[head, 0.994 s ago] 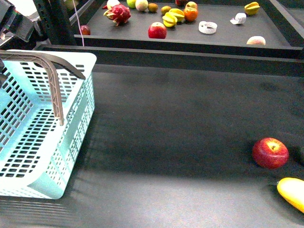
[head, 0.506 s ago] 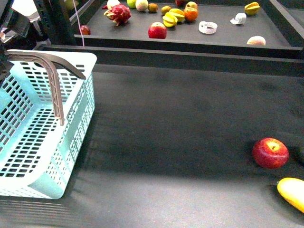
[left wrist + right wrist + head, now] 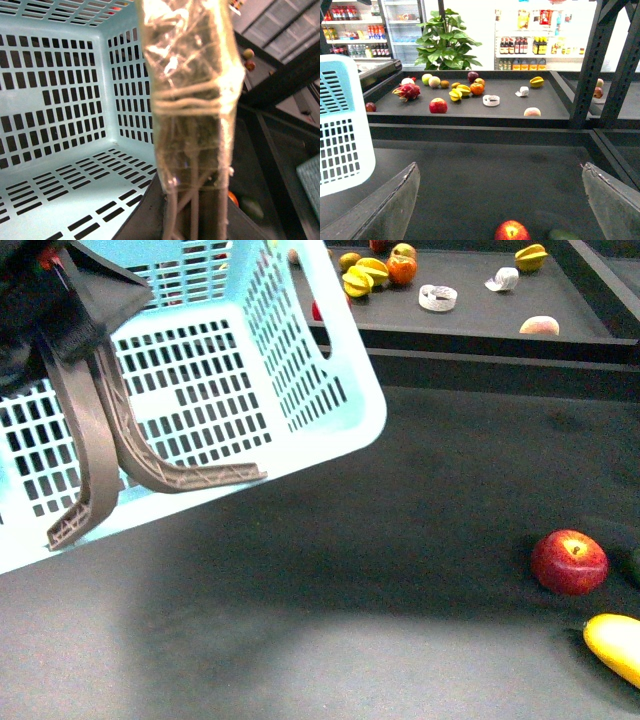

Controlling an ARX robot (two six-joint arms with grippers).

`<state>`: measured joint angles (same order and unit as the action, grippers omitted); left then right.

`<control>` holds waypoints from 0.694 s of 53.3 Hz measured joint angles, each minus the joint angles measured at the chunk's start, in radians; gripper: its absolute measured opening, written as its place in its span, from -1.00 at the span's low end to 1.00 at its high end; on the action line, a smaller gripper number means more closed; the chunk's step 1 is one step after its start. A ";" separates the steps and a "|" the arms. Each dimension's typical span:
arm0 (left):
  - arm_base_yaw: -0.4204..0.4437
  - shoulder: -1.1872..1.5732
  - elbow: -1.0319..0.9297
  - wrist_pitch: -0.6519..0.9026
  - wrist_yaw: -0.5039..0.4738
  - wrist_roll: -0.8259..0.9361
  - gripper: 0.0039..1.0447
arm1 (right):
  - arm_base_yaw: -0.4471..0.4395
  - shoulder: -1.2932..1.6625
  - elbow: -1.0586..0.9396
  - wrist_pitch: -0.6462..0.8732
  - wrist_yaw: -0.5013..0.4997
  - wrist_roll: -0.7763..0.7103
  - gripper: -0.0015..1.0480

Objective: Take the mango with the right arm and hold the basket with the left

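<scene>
The mango (image 3: 615, 645) is a smooth, plain yellow oval. Only its blunt end shows at the edge of the front view, where it lies flat on the dark, matt bench (image 3: 400, 490). It is far across the bench from my left tool (image 3: 55, 315). It sits just beside a glossy round red apple (image 3: 569, 561), on the side nearer me.

My right tool (image 3: 500, 166) has its two grey fingers (image 3: 395, 210) spread wide with nothing between them. Its own camera shows the apple (image 3: 512, 231) ahead of it, in the gap between the fingers, but not the mango. A dull green fruit (image 3: 562, 234) lies just beside the apple.

My left tool is clamped on the basket (image 3: 230, 360) by its two grey-brown ribbed handles (image 3: 95, 450), which run up into the black grip. The basket hangs tilted above the bench and casts a soft shadow under itself. It is light turquoise plastic with rounded corners, and its walls and floor are cut with rows of small oblong slots. In my left wrist camera, one of the basket's handles (image 3: 192, 100) fills the middle. It is wrapped in wrinkled, yellowish clear film, and its ribs show lower down against the slotted basket floor (image 3: 60, 185).

Beyond my right tool is a raised dark tray (image 3: 550, 102). It holds ridged yellow star fruits (image 3: 460, 91), an orange (image 3: 477, 88), a pink spiky dragon fruit (image 3: 406, 90) and a white ring of tape (image 3: 491, 100). The bottles on the far shelves (image 3: 530, 47) carry labels too small to read.
</scene>
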<state>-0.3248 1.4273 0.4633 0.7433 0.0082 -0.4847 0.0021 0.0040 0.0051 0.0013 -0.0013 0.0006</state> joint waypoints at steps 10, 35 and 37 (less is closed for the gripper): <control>-0.117 -0.011 -0.082 0.080 0.023 0.112 -0.84 | 0.000 0.000 0.000 0.000 0.000 0.000 0.85; -0.201 0.011 -0.122 0.187 0.068 0.207 -0.84 | 0.000 0.000 0.000 0.000 0.000 0.000 0.85; -0.201 0.013 -0.122 0.188 0.069 0.207 -0.84 | 0.000 0.000 0.000 0.000 0.000 0.000 0.85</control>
<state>-0.5259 1.4399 0.3408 0.9314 0.0772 -0.2775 0.0021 0.0040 0.0051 0.0013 -0.0013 0.0006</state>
